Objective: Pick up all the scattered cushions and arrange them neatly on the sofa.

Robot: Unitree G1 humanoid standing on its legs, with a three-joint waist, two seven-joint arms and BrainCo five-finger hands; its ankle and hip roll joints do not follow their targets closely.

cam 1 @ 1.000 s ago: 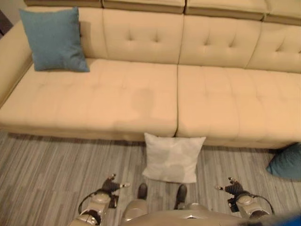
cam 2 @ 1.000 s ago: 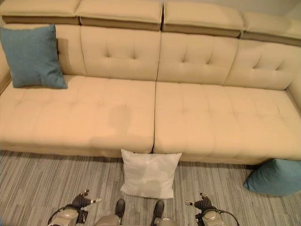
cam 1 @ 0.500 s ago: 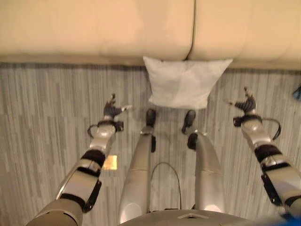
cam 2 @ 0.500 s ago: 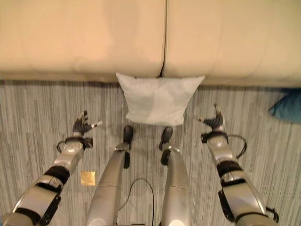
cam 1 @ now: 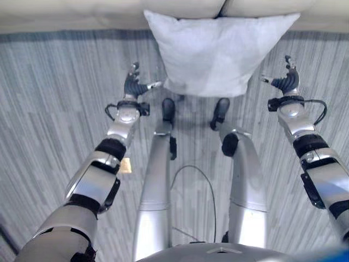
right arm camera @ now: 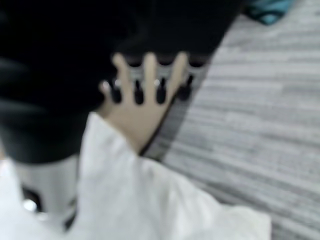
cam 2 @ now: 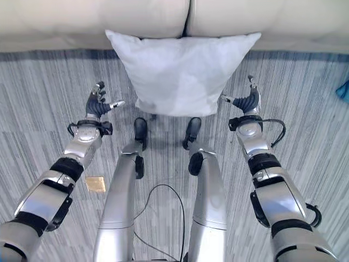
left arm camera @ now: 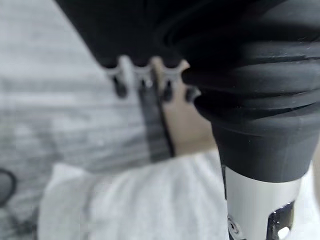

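Observation:
A white cushion (cam 1: 218, 52) leans on the striped grey floor against the front of the beige sofa (cam 2: 82, 22), right before me. My left hand (cam 1: 132, 86) hovers open just left of its lower corner, thumb pointing at the cloth, a small gap between. On the cushion's other side my right hand (cam 1: 286, 82) is also open, a little off its right edge. Both wrist views show the white cushion (left arm camera: 135, 200) (right arm camera: 150, 200) close past straight fingers. A teal cushion (right arm camera: 267, 12) lies on the floor off to the right.
The sofa's seat front (cam 1: 71, 13) runs along the far edge of the floor. A small yellow-brown square (cam 2: 96, 184) lies on the floor by my left forearm. Grey floor (cam 1: 49, 98) spreads out on both sides.
The camera has tipped further down and closer, so most of the sofa seat has slid out of view. Both hands have moved down and forward to flank the white cushion's lower corners.

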